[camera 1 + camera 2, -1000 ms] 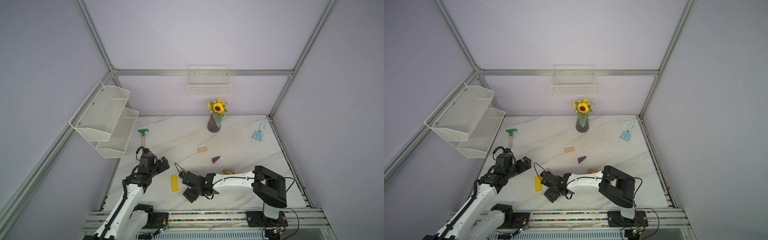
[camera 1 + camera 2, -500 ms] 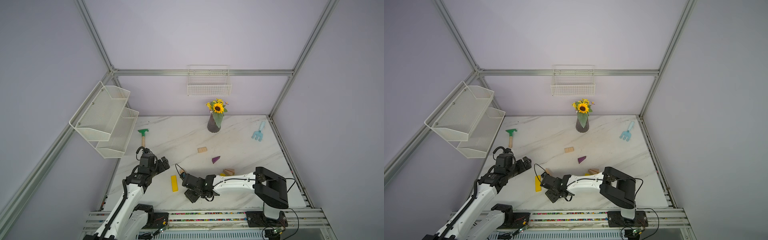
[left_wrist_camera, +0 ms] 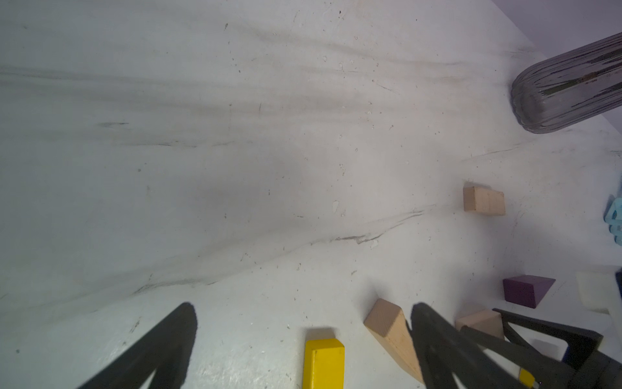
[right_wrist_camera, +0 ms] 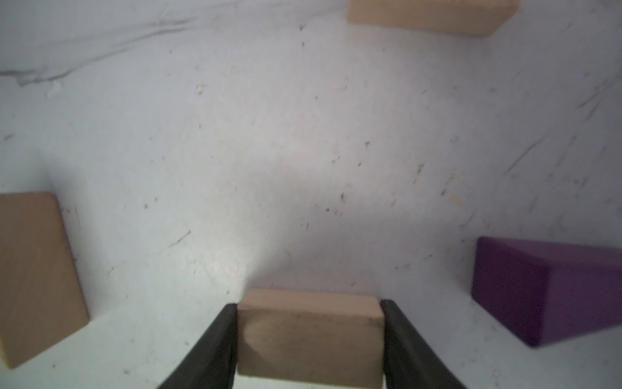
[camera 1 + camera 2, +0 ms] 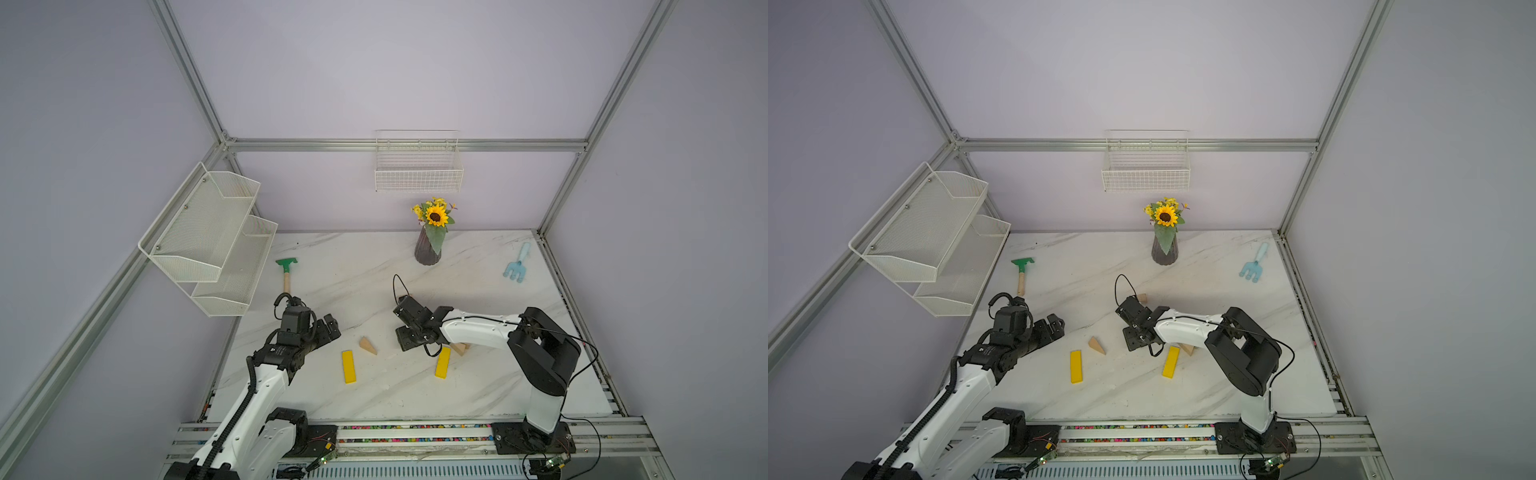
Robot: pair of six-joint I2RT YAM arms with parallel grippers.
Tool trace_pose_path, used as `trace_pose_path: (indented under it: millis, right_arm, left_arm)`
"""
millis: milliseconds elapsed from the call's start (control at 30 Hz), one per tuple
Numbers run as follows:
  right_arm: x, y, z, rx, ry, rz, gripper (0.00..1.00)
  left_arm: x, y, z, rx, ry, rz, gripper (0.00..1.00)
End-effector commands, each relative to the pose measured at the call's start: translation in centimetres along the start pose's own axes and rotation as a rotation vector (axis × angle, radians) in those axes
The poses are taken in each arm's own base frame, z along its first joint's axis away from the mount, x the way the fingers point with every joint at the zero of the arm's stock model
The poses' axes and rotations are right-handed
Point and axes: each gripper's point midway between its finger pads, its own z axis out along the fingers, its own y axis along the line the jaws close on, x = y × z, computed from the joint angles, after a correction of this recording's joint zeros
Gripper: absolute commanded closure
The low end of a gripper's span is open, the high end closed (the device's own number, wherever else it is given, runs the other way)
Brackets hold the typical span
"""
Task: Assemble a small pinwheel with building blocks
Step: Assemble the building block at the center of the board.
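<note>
Wooden block (image 4: 309,340) pinched squarely within right claw (image 4: 308,304), left claw (image 3: 303,308) spread wide, well apart

Your left arm (image 5: 266,386) and right arm (image 5: 478,332) match — white shells, black joints, looped black cables — ending in black tapered pincer fingers (image 4: 215,347).

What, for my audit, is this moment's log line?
left gripper: open, empty; right gripper: shut on wood block; purple wedge: loose

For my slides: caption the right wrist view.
Right gripper closed on a plain wood block, purple wedge nearby.
</note>
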Motion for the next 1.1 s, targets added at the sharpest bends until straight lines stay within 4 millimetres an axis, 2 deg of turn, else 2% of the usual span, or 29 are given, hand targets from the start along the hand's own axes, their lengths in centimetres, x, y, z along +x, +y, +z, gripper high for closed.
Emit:
trace_pose_path:
  millis: [0, 233, 433, 1067]
  right_arm:
    - [-0.2, -1.9, 1.7, 0.054, 0.034, 0.046, 0.49]
    - [-3.2, -3.7, 3.5, 0.067, 0.019, 0.142, 0.48]
    - [-4.6, -4.9, 4.5, 0.075, 0.015, 0.175, 0.47]
    - [-6.0, -4.8, 6.6, 0.066, 0.031, 0.188, 0.41]
  left_arm:
    - [-0.9, -1.1, -0.2, 0.04, -0.023, -0.004, 0.0]
    - [-0.7, -1.5, 0.1, 0.055, -0.005, -0.007, 0.0]
    - [-0.5, -1.4, 0.1, 0.056, 0.001, -0.009, 0.0]
    - [0.0, -1.2, 0.2, 0.06, 0.008, -0.02, 0.0]
